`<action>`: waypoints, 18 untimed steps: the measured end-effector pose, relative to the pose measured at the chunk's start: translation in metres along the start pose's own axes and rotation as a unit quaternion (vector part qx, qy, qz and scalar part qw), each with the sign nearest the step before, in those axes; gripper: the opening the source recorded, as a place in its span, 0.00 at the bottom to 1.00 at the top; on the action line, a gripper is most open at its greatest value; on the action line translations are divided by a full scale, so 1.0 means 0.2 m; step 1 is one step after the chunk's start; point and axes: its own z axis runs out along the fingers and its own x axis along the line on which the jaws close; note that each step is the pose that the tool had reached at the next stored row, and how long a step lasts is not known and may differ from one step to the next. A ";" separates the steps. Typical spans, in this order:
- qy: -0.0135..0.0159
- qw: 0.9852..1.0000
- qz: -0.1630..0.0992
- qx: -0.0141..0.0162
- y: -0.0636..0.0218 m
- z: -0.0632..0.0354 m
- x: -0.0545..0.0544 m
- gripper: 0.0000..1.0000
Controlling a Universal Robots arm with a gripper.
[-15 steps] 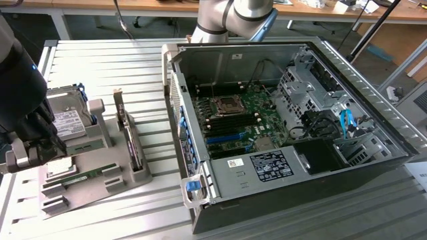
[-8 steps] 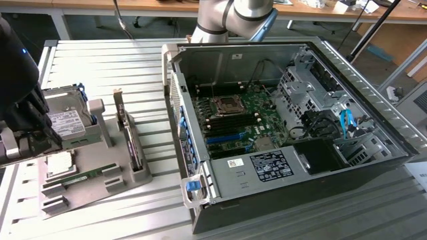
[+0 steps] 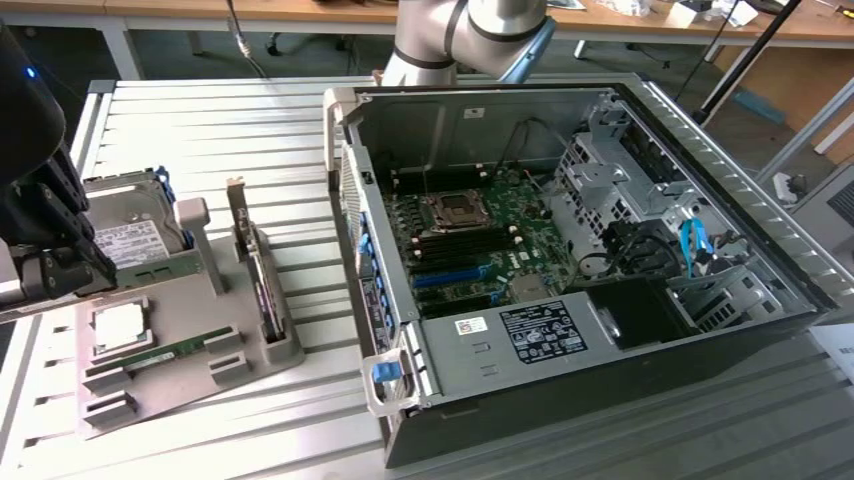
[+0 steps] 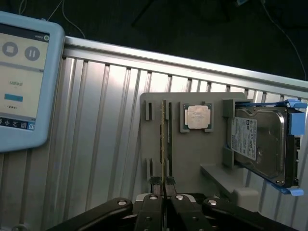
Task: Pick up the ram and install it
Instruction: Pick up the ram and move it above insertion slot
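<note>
The ram (image 3: 180, 350) is a thin green stick held above a grey holder tray (image 3: 187, 395) at the exterior view's left. In the wrist view the ram (image 4: 164, 139) shows edge-on, running straight away from my fingertips. My gripper (image 4: 163, 185) hovers above the tray's near end, its black fingers (image 4: 153, 207) pressed together with the ram between them. From the exterior view the gripper (image 3: 54, 262) is a dark mass at the left edge, above the tray. The open computer case (image 3: 350, 190) holds the motherboard (image 3: 467, 235) with its dark memory slots.
On the tray (image 4: 192, 159) lie a CPU chip (image 4: 197, 117) and a silver hard drive (image 4: 260, 144) in blue rails; a dark expansion card (image 3: 254, 265) stands upright. A blue-framed tablet (image 4: 19, 82) lies on the ribbed metal table (image 4: 106, 144).
</note>
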 end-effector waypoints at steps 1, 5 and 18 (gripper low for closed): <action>0.000 1.000 0.000 0.000 0.000 0.000 0.00 0.13; 0.000 1.000 0.000 0.000 -0.002 -0.001 0.00 0.13; 0.000 1.000 0.000 -0.001 -0.217 0.002 0.03 0.13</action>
